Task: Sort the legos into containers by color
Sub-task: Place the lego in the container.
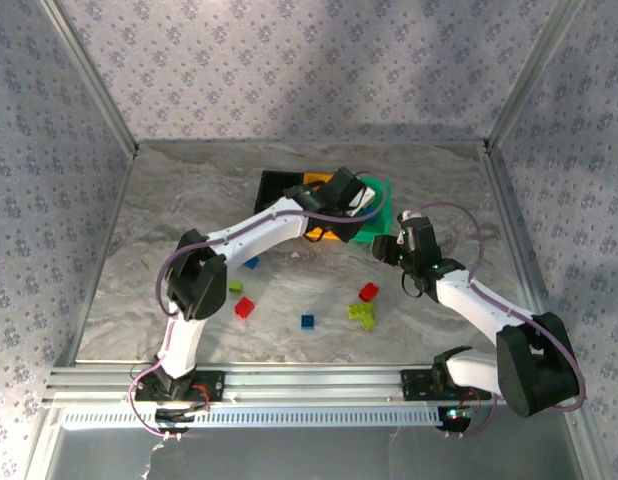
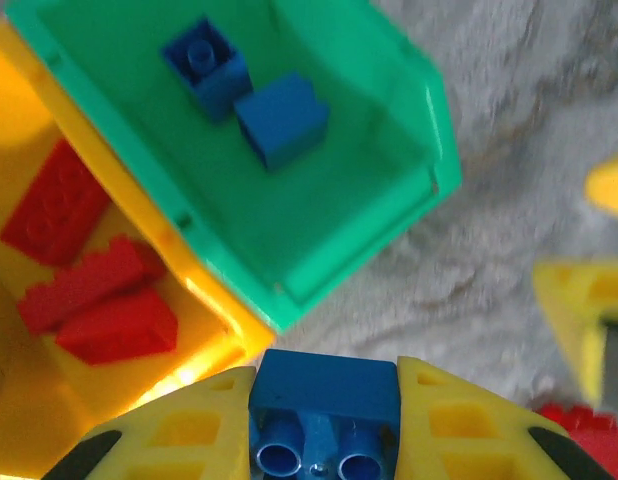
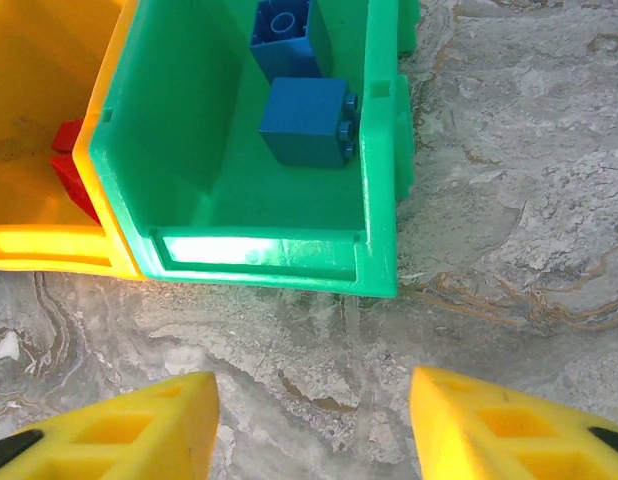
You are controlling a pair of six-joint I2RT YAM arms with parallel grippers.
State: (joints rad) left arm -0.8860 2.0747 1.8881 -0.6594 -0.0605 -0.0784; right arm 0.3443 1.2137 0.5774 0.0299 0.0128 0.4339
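We have the left gripper [image 2: 325, 432] clamped on a blue lego [image 2: 324, 388], just short of the near rim of the green bin [image 2: 329, 215], which lies ahead-left. Meanwhile our right gripper [image 3: 314, 425] has its jaws apart, empty, beside that bin.

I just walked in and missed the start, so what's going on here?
The left fingers are shut on a blue lego near the green bin, which holds two blue legos. Red legos lie in the orange-yellow bin. The right fingers are open and empty over the table near the green bin. Several loose legos wait on the table.
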